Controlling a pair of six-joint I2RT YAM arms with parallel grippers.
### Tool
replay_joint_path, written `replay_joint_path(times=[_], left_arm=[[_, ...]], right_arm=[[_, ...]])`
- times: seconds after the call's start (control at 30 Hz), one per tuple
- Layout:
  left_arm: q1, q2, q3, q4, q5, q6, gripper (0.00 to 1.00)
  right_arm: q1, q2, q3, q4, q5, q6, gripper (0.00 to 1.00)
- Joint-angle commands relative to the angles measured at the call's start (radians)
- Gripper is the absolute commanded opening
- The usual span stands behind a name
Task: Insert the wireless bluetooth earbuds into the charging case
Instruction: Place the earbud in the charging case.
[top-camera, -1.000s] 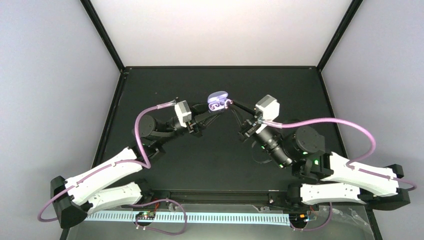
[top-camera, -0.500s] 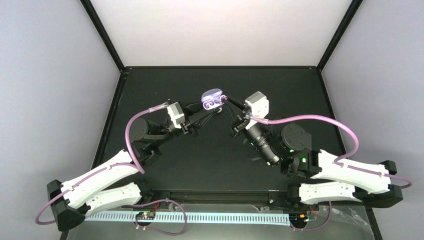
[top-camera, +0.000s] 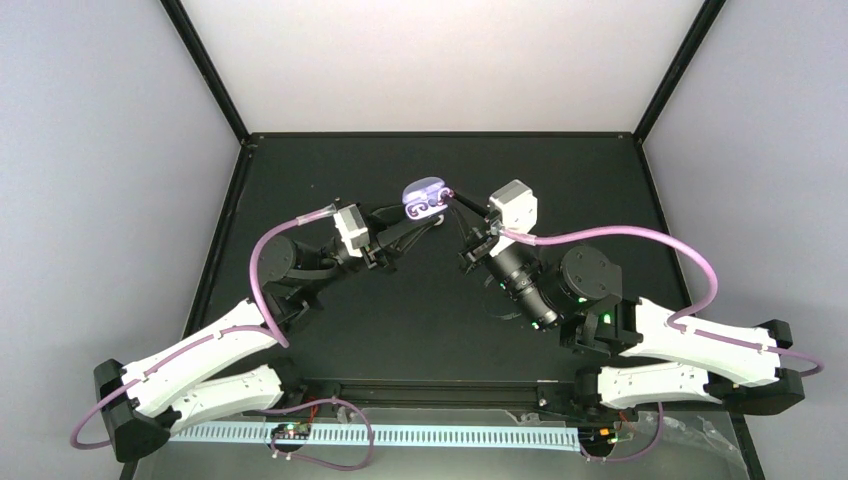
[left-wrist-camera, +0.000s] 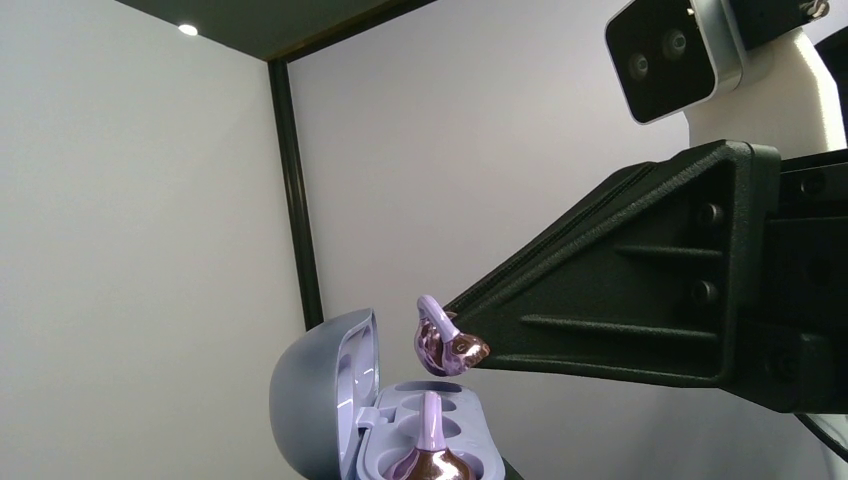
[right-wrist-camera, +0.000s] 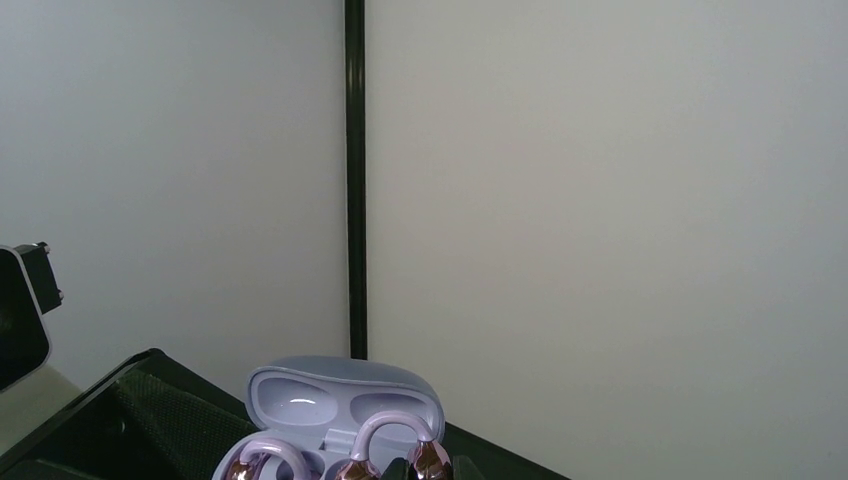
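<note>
Grey walls (right-wrist-camera: 600, 200) behind; left fingers (top-camera: 410, 228) clamp the case (left-wrist-camera: 330, 400), right fingers (left-wrist-camera: 620, 300) pinch an earbud (left-wrist-camera: 447, 345).

Black table (top-camera: 330, 170) boxed by pale walls (top-camera: 440, 60) and black posts (top-camera: 204, 65); pale-blue strip (top-camera: 430, 437) along its near edge.

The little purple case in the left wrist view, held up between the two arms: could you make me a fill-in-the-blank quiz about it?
1. The lid of the lavender oval plastic charging case stands ___.
2. One glossy purple hooked earbud sits ___ the case.
3. The right pincer pinches a second purple earbud just ___ the case.
4. The left pincer grips the ___ itself.

Missing words: open; inside; above; case.
</note>
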Motion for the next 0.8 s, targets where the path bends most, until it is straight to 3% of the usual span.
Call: replay_joint_path(times=[0.0, 0.77], left_arm=[[-0.013, -0.013, 0.009, 0.042, -0.010, 0.009, 0.02], [-0.026, 0.003, 0.017, 0.056, -0.022, 0.004, 0.02]], right_arm=[[0.006, -0.002, 0.028, 0.016, 0.010, 0.024, 0.09], [0.004, 0.018, 0.038, -0.030, 0.009, 0.081, 0.09]])
